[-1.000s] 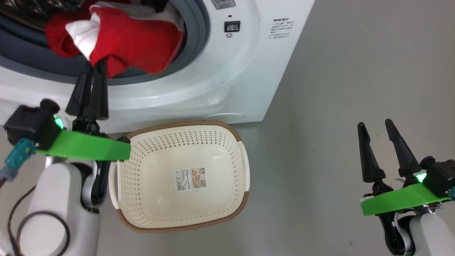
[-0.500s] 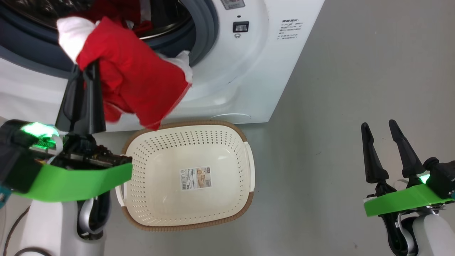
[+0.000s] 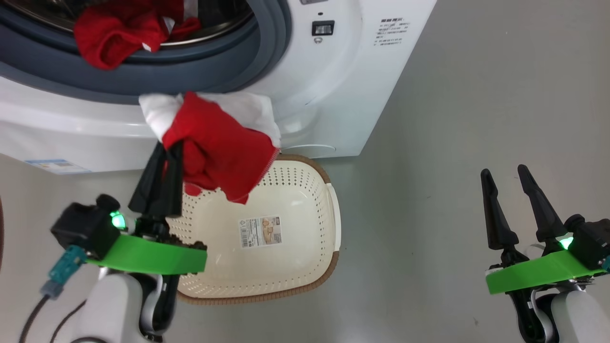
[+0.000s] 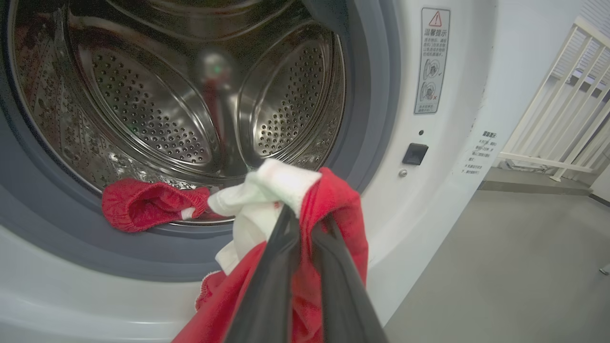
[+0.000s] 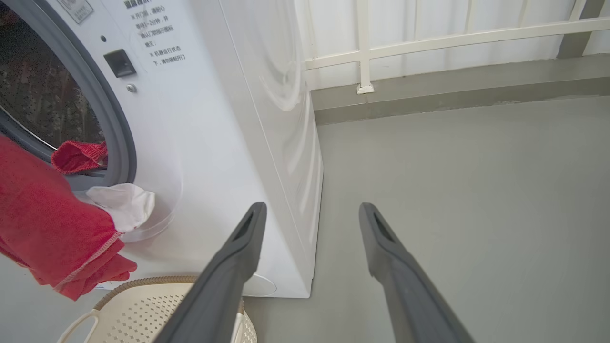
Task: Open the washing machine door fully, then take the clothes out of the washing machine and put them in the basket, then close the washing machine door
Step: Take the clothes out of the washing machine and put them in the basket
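My left gripper (image 3: 167, 146) is shut on a red and white garment (image 3: 217, 143), which hangs over the far left rim of the cream basket (image 3: 305, 267). In the left wrist view that garment (image 4: 329, 209) is bunched around my gripper (image 4: 305, 224). A second red garment (image 3: 114, 31) lies over the grey rubber ring at the mouth of the white washing machine (image 3: 333, 95); it also shows as a red bundle (image 4: 143, 205) at the drum's lip. My right gripper (image 3: 503, 174) stands open over bare floor at the lower right. The washing machine door is out of view.
The basket (image 5: 143, 309) stands on the grey floor right in front of the machine (image 5: 214, 143). Open floor (image 3: 452, 119) stretches to the machine's right. A white railing (image 5: 429, 38) runs along the wall behind.
My left gripper has drawn the red and white garment out of the drum mouth and down toward the basket. The head camera shifted a little. The right gripper stayed put.
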### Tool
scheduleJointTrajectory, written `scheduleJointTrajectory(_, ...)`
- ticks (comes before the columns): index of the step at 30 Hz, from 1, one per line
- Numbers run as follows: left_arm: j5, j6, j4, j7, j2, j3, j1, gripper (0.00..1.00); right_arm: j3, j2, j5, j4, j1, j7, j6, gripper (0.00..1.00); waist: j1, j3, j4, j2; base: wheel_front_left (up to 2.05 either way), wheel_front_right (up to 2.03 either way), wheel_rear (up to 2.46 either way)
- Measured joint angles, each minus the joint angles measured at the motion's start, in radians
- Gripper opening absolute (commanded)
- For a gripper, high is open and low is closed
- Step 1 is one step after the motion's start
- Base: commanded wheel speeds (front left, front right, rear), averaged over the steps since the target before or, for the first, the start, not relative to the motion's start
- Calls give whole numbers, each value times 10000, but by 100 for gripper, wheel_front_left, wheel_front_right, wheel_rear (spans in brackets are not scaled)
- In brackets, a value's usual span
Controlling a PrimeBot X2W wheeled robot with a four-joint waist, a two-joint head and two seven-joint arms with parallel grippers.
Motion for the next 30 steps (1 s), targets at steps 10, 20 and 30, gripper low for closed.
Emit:
scheduleJointTrajectory(10, -301, 0, 2715, 0, -136, -454, -32, 0, -29, 6, 0, -127, -138, 0, 0, 100, 0, 707, -53, 0, 0, 0, 0)
scheduleJointTrajectory(20, -385, 0, 5348, 2, -123, -863, -1315, 0, -205, 33, 0, -297, -555, 0, 0, 100, 0, 1728, -116, 0, 0, 0, 0)
scheduleJointTrajectory(30, -314, 0, 7329, 8, -134, -1012, -2787, 0, -257, 46, -4, -558, -1088, 0, 0, 100, 0, 2838, -222, 0, 0, 0, 0)
